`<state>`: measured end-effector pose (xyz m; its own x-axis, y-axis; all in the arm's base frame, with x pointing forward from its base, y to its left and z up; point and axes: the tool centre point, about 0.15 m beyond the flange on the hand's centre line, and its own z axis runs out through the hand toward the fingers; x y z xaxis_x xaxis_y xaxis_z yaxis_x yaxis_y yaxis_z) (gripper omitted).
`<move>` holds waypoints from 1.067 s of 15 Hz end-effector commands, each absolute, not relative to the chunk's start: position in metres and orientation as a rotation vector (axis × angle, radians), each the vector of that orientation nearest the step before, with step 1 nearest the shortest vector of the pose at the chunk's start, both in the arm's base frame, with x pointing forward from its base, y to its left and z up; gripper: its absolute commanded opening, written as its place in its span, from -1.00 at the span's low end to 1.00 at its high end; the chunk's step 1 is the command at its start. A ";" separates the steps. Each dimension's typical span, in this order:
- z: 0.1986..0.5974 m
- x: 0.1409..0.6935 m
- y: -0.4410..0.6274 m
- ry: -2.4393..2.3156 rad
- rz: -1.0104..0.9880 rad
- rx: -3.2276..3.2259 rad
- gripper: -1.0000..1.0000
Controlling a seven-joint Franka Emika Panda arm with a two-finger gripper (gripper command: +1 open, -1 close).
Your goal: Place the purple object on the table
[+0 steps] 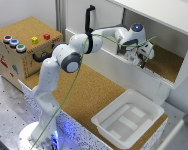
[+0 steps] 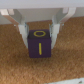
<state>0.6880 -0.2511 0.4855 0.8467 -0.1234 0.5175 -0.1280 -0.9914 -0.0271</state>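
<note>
- The arm is reaching across the table (image 1: 89, 95) and into the white cabinet (image 1: 159, 20) at the exterior view's right, wrist turned down over the cabinet's cork floor (image 1: 164, 62).
- The gripper (image 2: 39, 37) is grasping the purple object (image 2: 39, 45): in the wrist view the two white fingers (image 2: 22, 30) are pressing against its opposite sides, block between them.
- The purple object is sitting low between the fingertips, at or just above the cork floor; I cannot tell whether it is touching or already lifted clear, the picture being soft there.
- From the exterior view the block is too small and hidden behind the hand (image 1: 139, 52) to pick out.
- Orientation: the block is looking close to cubic, perhaps slightly taller than wide. A yellow ring is showing on its upper face, a yellow bar running down the face toward the camera, so the bar's line is lying along the fingers' length.
- The grip across the side faces is likely chosen to keep the marked faces free and the block square.
- Judgement: the placing is not yet done; the block is inside the cabinet, well apart from the open worktop.
- Also about: a white tray (image 1: 129, 117) on the table's near corner, a cork-clad box with coloured buttons (image 1: 24, 47).
</note>
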 end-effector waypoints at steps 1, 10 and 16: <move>0.512 0.617 -0.255 -0.267 0.964 3.007 -1.00; 0.491 0.453 -0.210 -0.319 0.891 2.959 -1.00; 0.411 0.401 -0.139 -0.181 0.697 2.893 -1.00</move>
<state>0.4571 -0.2083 0.4855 0.9195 -0.1525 0.3622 -0.1221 -0.9869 -0.1057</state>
